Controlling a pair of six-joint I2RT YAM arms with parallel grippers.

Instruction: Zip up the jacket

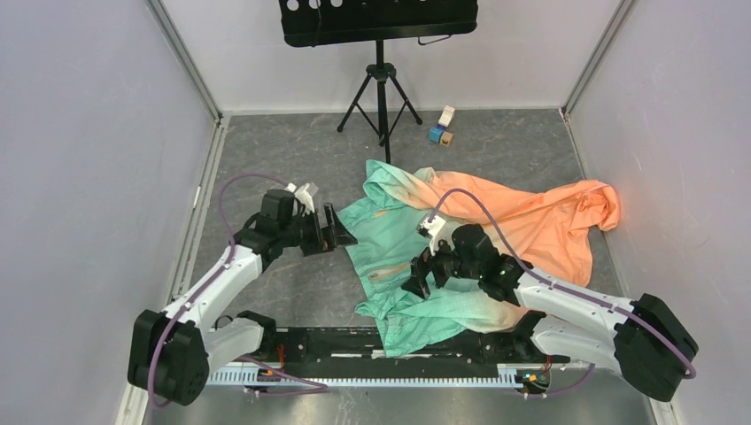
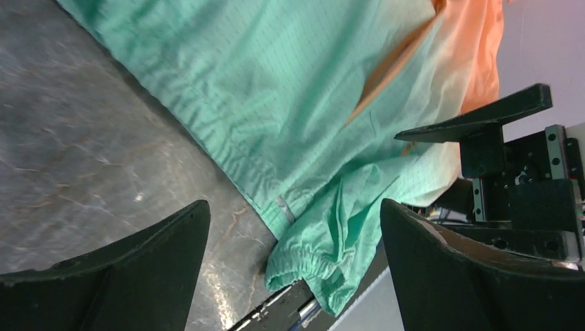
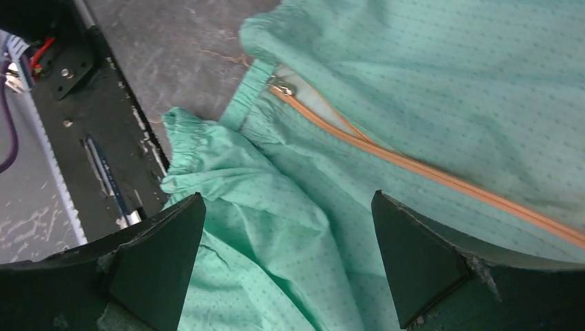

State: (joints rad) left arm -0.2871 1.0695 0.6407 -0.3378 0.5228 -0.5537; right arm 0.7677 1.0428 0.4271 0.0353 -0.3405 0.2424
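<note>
Grey walls [image 1: 80, 159] close the desk [image 1: 266, 150] on 3 sides; bare room lies left of and behind the jacket [image 1: 531, 221]. A stand [image 1: 382, 80] and 3 blocks [image 1: 443, 128] sit at the back. The jacket sprawls right of centre (mint left, peach right). Left jaws gape empty beside its left edge; right jaws gape empty over its zipper [image 3: 428, 171].

Grey mottled floor [image 1: 266, 150]; pale plain walls [image 1: 80, 133] on three sides; black tripod stand [image 1: 381, 80] at the back.

The right tool [image 3: 286, 258] hangs open-jawed over the jacket [image 3: 428, 83] by its orange zipper [image 3: 441, 176].
</note>
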